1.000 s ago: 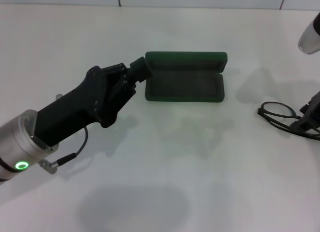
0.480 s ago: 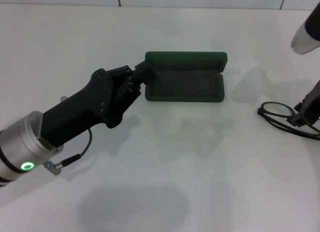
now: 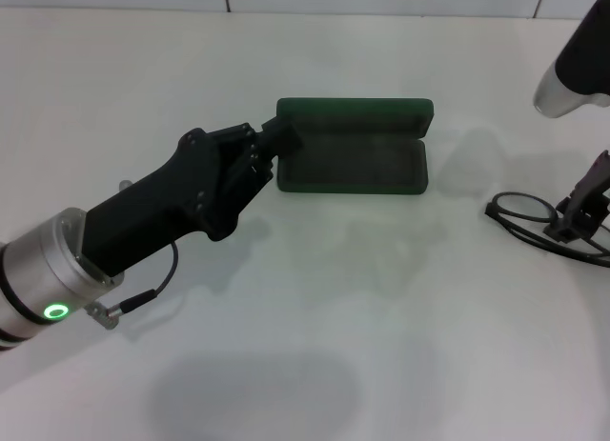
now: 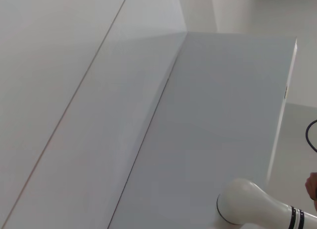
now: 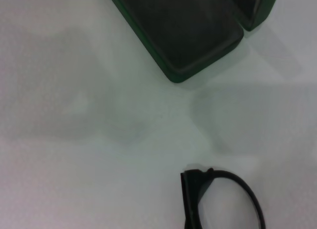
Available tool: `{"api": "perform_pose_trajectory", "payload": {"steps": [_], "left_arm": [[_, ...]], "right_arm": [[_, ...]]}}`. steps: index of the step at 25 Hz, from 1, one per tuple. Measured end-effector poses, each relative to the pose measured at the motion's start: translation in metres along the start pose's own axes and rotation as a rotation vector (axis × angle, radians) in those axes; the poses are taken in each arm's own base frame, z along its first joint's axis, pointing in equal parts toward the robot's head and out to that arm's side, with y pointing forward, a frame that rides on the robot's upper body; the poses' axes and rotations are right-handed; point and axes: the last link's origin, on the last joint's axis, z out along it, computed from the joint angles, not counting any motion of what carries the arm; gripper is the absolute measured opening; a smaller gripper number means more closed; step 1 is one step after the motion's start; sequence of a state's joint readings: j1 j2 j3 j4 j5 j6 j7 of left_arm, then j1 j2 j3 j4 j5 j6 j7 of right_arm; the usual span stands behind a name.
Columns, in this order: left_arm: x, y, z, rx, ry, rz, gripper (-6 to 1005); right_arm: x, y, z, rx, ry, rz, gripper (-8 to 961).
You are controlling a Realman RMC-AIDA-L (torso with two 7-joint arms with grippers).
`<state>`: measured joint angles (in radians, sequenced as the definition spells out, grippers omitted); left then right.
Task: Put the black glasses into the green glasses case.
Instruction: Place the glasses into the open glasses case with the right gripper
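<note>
The green glasses case (image 3: 353, 160) lies open at the middle back of the table, lid standing up behind its dark felt tray. My left gripper (image 3: 278, 138) hangs in the air near the case's left end. The black glasses (image 3: 522, 210) lie on the table to the right of the case. My right gripper (image 3: 570, 217) is down on them at their right part and closing on the frame. The right wrist view shows one corner of the case (image 5: 188, 31) and one lens rim of the glasses (image 5: 233, 199) on the white table.
The white table (image 3: 315, 346) runs back to a tiled wall. The left arm's black and silver body (image 3: 114, 231) crosses the front left. The left wrist view shows pale panels, a white arm link (image 4: 257, 214), and a bit of cable and a hand at the right edge.
My right gripper has moved left along the glasses, and the glasses have shifted slightly left with it. My left gripper has edged a little closer to the case's left end.
</note>
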<state>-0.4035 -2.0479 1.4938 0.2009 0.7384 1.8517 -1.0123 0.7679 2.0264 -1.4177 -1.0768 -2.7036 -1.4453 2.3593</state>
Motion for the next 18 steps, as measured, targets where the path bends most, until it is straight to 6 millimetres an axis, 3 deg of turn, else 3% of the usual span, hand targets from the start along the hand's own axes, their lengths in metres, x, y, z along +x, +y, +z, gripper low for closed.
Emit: {"api": "perform_pose_trajectory", "payload": {"steps": [3, 5, 18], "left_arm": [[-0.0002, -0.0003, -0.0001, 0.002, -0.001, 0.000, 35], [-0.0002, -0.0002, 0.0001, 0.002, -0.001, 0.000, 35], [-0.0010, 0.0001, 0.0010, -0.001, -0.004, -0.002, 35]], "right_arm": [[-0.0013, -0.0001, 0.0004, 0.006, -0.002, -0.006, 317], [-0.0018, -0.0001, 0.0004, 0.008, -0.003, -0.008, 243], [-0.0052, -0.0010, -0.0003, 0.014, -0.023, -0.007, 188]]}}
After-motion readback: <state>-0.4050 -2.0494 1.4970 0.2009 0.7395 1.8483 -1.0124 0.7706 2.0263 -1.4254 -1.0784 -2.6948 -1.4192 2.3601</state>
